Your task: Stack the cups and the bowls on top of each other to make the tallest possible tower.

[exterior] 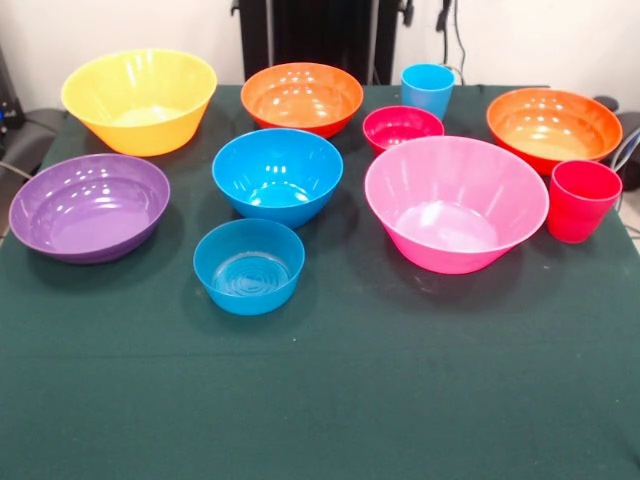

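All bowls and cups stand apart on the green table; nothing is stacked, so no tower shows. Back row: yellow bowl (140,98), orange-red bowl (302,97), light blue cup (428,89), second orange-red bowl (553,126). Middle: purple bowl (90,206), medium blue bowl (277,174), small magenta-red bowl (402,128), big pink bowl (455,203), red cup (582,200). The small blue bowl with ringed base (249,265) is nearest the front. The gripper just shows at the top edge of the view.
The dark robot pedestal (320,35) stands behind the table's far edge. The green tablecloth (320,400) stretches bare across the front half. A black object (25,125) lies off the table's left side.
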`<state>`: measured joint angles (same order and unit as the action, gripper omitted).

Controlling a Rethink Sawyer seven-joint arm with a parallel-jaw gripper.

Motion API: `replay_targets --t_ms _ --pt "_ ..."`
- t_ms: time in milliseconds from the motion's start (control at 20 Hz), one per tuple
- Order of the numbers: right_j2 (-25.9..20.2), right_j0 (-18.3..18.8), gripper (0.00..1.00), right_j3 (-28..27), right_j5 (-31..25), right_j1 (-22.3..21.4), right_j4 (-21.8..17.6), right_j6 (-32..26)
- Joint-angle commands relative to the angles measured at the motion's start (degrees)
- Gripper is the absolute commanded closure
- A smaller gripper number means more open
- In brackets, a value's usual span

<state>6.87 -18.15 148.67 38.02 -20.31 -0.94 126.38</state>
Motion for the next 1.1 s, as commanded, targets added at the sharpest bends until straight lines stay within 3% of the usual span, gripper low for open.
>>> replay_targets --t_ms 50,350,500,750,1100 --pt "-5.36 3.84 0.00 1.75 -16.32 -13.86 -1.54 2.09" --pt "-5.28 7.31 0.00 -0.33 -25.79 -20.79 -2.76 0.17" --pt "-4.73 8.98 0.00 -2.43 -28.58 -21.61 -3.99 -0.66" --pt "-3.70 11.54 0.00 -8.37 -29.80 -17.79 -6.60 -1.75" --pt "-2.42 11.23 0.00 -14.60 -28.69 -12.02 -7.85 -0.56"
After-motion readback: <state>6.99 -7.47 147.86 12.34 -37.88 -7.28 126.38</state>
